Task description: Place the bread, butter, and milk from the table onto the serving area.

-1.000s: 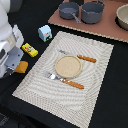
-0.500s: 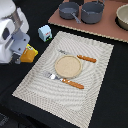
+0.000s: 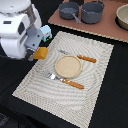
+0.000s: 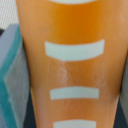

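At the exterior view's left, the white arm's gripper (image 3: 36,50) is clamped on the bread (image 3: 41,53), holding the orange loaf at the left edge of the serving area (image 3: 95,85). The wrist view is filled by the loaf's orange crust and pale score marks. Just behind the arm, the milk (image 3: 47,32) stands on the black table (image 3: 112,107). Further right, a tan plate (image 3: 67,65) sits mid-mat between orange-handled cutlery (image 3: 86,59). Grey pots (image 3: 93,11) rest on a reddish-brown board (image 3: 107,29) beyond.
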Tool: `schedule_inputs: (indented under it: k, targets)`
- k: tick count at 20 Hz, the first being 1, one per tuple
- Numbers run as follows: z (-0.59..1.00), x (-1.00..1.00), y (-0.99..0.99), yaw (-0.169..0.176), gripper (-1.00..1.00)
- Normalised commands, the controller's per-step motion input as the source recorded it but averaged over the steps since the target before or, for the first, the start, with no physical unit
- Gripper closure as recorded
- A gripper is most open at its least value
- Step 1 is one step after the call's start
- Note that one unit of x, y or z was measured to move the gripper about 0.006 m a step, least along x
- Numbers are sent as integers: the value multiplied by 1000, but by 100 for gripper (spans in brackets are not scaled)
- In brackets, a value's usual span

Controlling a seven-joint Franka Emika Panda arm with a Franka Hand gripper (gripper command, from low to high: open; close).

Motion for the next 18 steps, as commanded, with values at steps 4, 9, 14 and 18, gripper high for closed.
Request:
schedule_inputs:
  k: [4, 9, 14, 18]
  targets:
    - [187, 936, 237, -33, 100]
    - [241, 997, 279, -18, 100]
    - [191, 1000, 286, -17, 100]
    - [116, 1000, 250, -21, 100]
